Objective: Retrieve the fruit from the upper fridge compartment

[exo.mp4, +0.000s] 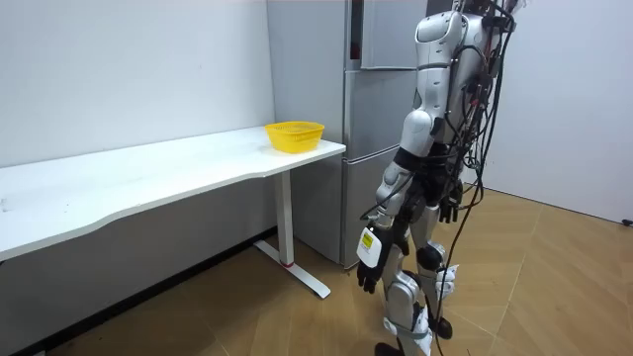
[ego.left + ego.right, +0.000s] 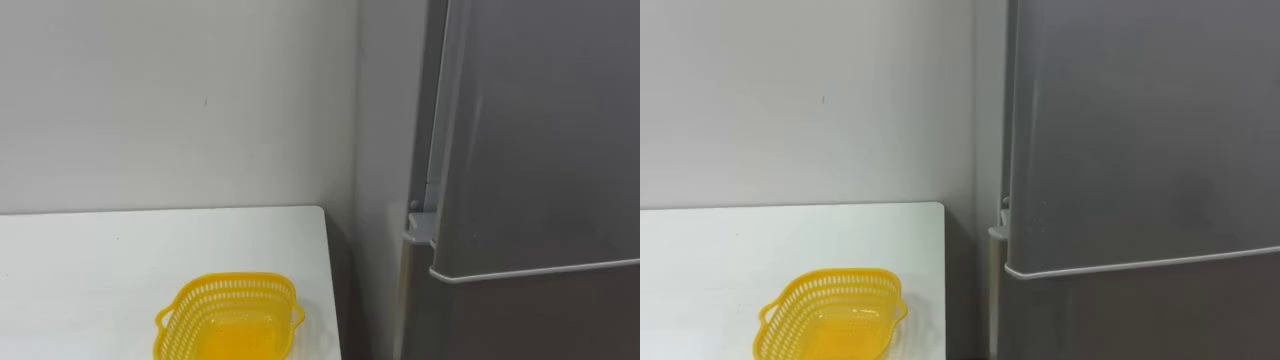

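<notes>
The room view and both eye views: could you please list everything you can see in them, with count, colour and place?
fridge: one, grey, right of the table, against the wall, upper door ajar, lower doors shut
table: one, white, along the wall, its end beside the fridge
basket: one, yellow, empty, on the table's end nearest the fridge
wall: one, white, behind the table
floor: one, wooden brown, under the robot
left hand: one, black, hanging at the robot's side, fingers relaxed, holding nothing
right hand: one, black, hanging low by the robot's hip on its far side
</notes>
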You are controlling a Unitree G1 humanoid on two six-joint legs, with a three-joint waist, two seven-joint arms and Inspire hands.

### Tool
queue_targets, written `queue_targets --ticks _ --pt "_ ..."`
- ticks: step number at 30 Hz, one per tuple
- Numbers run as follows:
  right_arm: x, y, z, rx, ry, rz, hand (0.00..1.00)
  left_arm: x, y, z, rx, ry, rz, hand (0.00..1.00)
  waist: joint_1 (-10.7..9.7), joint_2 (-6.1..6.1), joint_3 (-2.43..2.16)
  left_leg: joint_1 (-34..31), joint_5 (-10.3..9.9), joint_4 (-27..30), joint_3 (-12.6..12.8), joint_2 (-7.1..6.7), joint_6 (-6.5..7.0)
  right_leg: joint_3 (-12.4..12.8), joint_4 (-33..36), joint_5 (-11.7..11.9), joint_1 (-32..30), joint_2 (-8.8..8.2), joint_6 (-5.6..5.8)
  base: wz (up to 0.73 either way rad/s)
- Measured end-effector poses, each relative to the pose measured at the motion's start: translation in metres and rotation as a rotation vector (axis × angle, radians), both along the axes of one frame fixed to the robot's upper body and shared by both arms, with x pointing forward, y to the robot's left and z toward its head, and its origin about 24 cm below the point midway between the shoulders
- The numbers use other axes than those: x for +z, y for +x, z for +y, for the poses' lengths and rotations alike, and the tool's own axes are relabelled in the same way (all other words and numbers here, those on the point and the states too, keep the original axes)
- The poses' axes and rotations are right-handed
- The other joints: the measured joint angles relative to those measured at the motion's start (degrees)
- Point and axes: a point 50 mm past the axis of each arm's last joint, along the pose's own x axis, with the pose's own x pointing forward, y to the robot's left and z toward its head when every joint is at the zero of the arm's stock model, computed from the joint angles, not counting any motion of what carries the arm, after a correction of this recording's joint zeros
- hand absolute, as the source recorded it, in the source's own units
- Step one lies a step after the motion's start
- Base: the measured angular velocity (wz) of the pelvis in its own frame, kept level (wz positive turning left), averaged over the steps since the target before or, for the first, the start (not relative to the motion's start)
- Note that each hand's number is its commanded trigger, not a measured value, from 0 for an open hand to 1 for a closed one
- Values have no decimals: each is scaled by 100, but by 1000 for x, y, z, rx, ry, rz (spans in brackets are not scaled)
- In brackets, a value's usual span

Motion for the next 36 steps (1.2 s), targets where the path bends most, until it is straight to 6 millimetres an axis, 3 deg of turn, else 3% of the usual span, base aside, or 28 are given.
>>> queue_targets --ticks 15,21,26,30,31,36 --pt "0 -2 0 -16 1 13 0 0 0 0 6 -3 -6 0 32 -71 20 3 0 21 -76 -4 0 -32 -3 -1 4 -2 0 0" --pt "0 -10 0 -62 3 40 0 0 -3 2 167 18 -34 0 136 -69 21 5 0 20 -69 -2 0 -22 -9 -1 2 0 0 0" --pt "0 -9 0 -64 3 37 0 1 -14 6 366 78 -58 0 152 -60 23 18 0 30 -67 -2 0 -48 9 0 28 -5 -1 1" --pt "0 -8 -1 -70 -14 33 0 3 -22 14 646 171 -91 0 181 -6 28 95 -12 22 -87 8 -9 -73 -14 -4 90 0 -6 2" --pt "0 -9 -1 -84 -18 29 0 6 -18 22 800 212 -151 0 196 -14 34 94 -13 11 -102 6 -9 -121 -7 -8 90 -5 -12 9" --pt "1 -12 -4 -111 -63 8 0 22 22 50 1196 327 -462 0 435 10 23 119 -10 -39 -72 10 -12 -101 12 -9 94 1 -15 -2"
